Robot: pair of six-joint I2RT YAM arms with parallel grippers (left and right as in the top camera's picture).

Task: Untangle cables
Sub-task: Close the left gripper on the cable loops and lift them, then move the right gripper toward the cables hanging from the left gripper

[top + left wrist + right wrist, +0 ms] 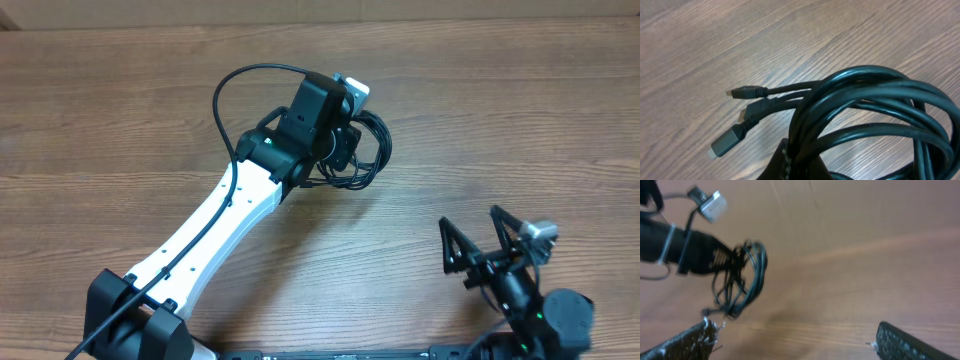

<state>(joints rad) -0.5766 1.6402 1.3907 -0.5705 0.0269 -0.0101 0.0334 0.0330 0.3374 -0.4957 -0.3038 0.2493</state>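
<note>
Gripping the cables [875,92] (a looped bundle), the left jaws stand shut.

Overhead: fixed above the table [120,120], looking straight down, wide, whole workspace in frame. Left wrist: very close, tilted down onto the cables [860,80]. Right wrist: low at near right, facing far-left across the wood. All three share the cables; right wrist sees them from well off.
</note>
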